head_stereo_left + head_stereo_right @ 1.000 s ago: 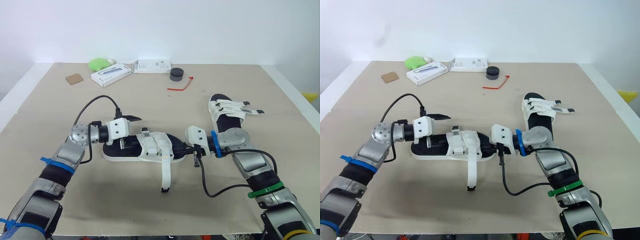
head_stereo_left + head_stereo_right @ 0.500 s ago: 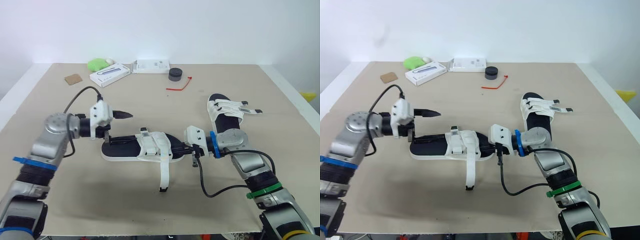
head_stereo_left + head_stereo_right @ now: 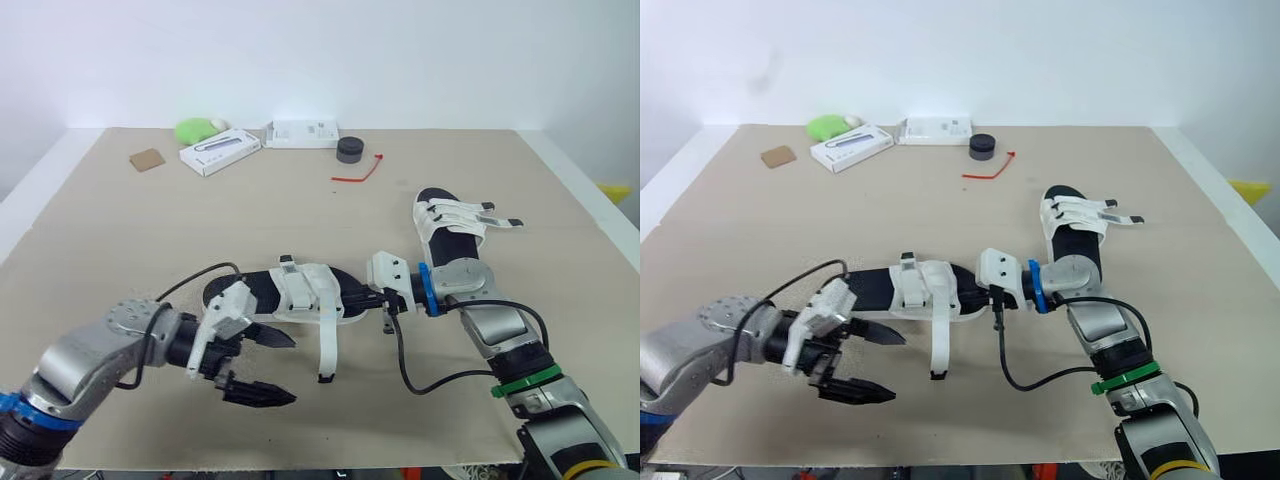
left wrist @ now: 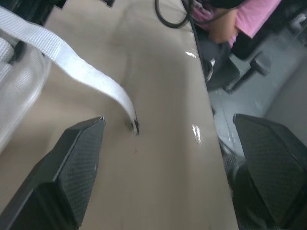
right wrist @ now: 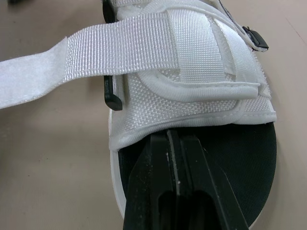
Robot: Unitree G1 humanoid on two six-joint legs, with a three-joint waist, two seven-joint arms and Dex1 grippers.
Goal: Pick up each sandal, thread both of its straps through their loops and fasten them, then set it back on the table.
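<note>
Your right gripper [image 5: 173, 140], fingers pressed together, is bearing down on the black footbed of the near sandal [image 3: 300, 292] lying in the middle of the table [image 3: 120, 220], seemingly to pin it against sliding. Your left gripper [image 3: 290, 370], fingers spread wide, is pointing toward three o'clock at the loose strap [image 3: 327, 345] trailing toward six. The strap's loop is proving hard to make out, and the second sandal [image 3: 452, 228] is lying at two o'clock.
</note>
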